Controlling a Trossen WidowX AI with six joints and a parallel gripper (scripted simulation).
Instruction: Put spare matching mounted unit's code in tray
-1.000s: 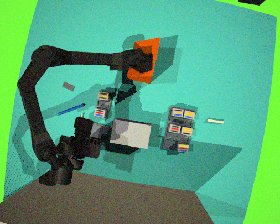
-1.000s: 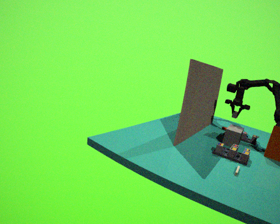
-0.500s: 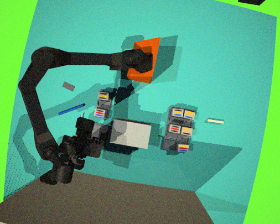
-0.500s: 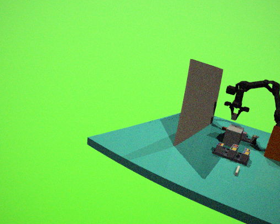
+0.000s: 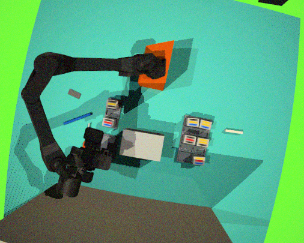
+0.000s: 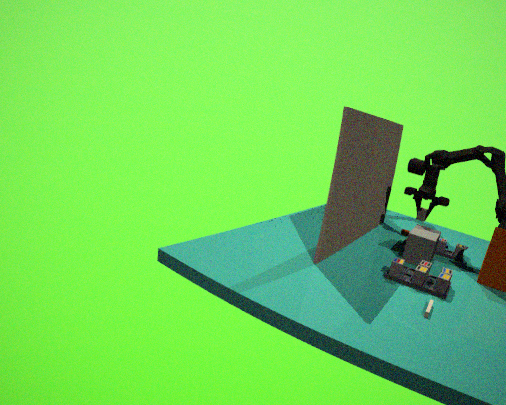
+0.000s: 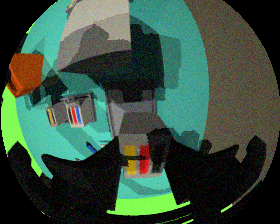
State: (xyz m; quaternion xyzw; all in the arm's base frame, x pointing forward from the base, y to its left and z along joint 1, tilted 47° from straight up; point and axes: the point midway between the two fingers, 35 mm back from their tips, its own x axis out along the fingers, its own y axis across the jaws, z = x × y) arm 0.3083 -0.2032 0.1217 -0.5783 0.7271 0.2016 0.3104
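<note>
My gripper [image 6: 422, 213] [image 7: 144, 150] is shut on a grey spare block [image 7: 144, 166], whose label shows yellow, red and dark stripes. It is held in the air above the grey tray [image 5: 109, 139] [image 7: 114, 114], which the arm partly covers in the top view and the block partly covers in the wrist view. A larger dark rack [image 5: 184, 156] [image 6: 408, 275] holds several spares with coloured stripes. A smaller rack [image 5: 112, 113] holds a yellow-striped unit [image 5: 112, 104] and a red-and-blue-striped unit [image 5: 108, 122]. I cannot tell which is mounted or read its back.
A pale box [image 5: 146, 144] [image 6: 420, 248] [image 7: 95, 25] stands beside the tray. A tall brown-grey panel [image 5: 125, 212] [image 6: 360, 183] [image 7: 240, 75] stands nearby. An orange block [image 5: 167, 56] is at the arm's base. A blue stick [image 5: 77, 118], a small grey piece [image 5: 74, 93] and a white stick [image 5: 234, 131] lie about.
</note>
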